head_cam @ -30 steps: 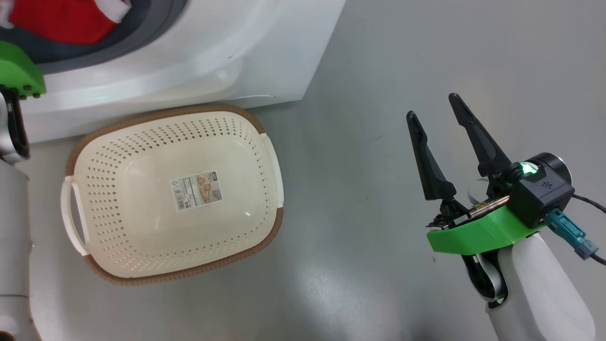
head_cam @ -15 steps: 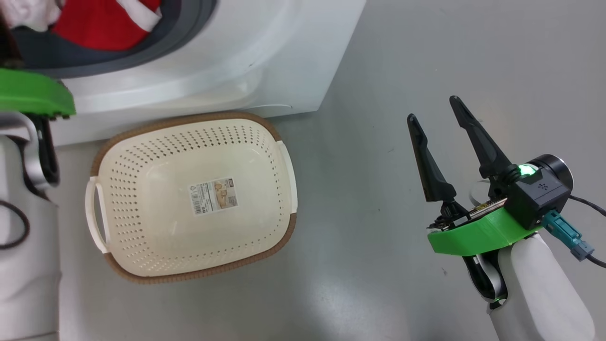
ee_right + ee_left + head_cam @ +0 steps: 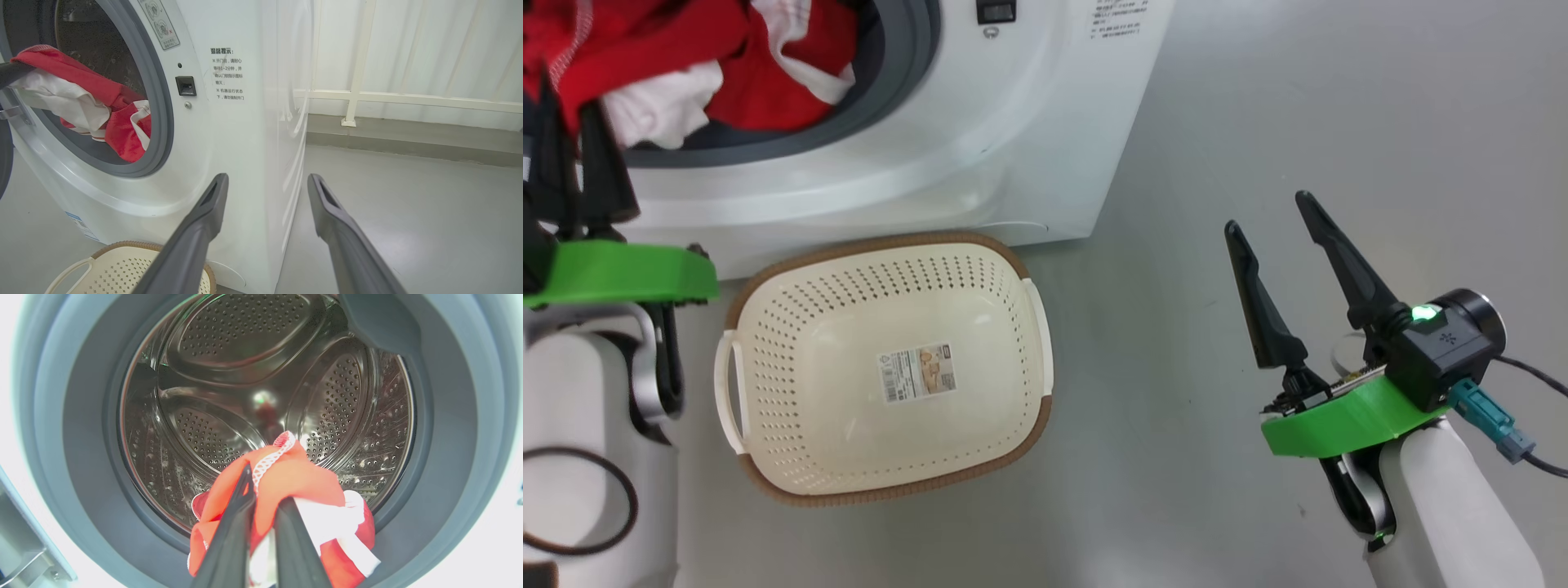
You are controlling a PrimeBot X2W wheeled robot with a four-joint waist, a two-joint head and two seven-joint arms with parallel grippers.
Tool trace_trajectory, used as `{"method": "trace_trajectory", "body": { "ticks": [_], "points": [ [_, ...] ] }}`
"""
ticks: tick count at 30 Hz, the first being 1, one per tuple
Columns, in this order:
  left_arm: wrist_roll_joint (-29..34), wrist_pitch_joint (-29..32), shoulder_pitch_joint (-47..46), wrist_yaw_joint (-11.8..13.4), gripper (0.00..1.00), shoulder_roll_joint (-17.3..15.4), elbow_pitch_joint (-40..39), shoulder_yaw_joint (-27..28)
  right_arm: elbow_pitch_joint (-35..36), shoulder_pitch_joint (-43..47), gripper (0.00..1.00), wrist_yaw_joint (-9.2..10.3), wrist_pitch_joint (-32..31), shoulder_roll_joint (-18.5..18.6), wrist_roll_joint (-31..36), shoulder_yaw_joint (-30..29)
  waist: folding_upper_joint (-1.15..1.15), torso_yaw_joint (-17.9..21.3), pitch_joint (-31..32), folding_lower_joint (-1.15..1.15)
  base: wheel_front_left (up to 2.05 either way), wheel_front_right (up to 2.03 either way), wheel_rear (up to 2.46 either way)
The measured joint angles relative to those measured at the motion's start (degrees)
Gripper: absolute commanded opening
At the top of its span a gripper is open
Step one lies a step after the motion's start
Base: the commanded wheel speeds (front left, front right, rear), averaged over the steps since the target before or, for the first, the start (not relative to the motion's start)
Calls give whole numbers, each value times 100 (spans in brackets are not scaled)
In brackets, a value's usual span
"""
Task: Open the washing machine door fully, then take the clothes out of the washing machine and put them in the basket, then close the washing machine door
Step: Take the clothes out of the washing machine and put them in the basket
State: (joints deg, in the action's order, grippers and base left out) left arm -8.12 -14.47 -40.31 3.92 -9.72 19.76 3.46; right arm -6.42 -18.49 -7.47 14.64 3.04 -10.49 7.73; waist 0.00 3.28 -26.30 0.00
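— Where are the clothes (image 3: pixel 286 486) sitting right now?

— They are bunching at the mouth of the washing machine (image 3: pixel 1029 122), in the upper left of the head view. Red and white folds are spilling over the grey seal (image 3: pixel 81 457), and the steel drum (image 3: pixel 245 355) is showing behind them.

— Why there, half out?

— I'd say because the left gripper (image 3: pixel 265 486) is holding them. Its jaws are pinching a ridge of red fabric beside the white trim, nearly pressed together with just cloth between.

— And the basket (image 3: pixel 874 240)?

— It is lying on the floor (image 3: pixel 1258 98) just in front of the machine, below the opening, with no clothes in it yet. I reckon it is placed so a lifted garment has only a short way to travel.

— What is the other arm doing?

— The right gripper (image 3: pixel 1267 212) is hovering at the right of the frame, well apart from the basket. Its jaws are spread wide and touching nothing, probably out of the way on purpose.
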Motion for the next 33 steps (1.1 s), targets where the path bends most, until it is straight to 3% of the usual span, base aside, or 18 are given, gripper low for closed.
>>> {"method": "trace_trajectory", "body": {
  "ticks": [20, 33],
  "points": [
    [53, 0, 1462, 1, 0, 212, -1099, -92, -147, 450, 100, 0, 0, -1, -9, 16, 0, -72, 875, 0, 0, 0, 0],
    [40, 218, 2148, 68, 0, 378, -2141, -352, -202, 569, 100, 0, 0, -2, -53, 5, 0, -107, 1027, 0, 0, 0, 0]
  ]
}}
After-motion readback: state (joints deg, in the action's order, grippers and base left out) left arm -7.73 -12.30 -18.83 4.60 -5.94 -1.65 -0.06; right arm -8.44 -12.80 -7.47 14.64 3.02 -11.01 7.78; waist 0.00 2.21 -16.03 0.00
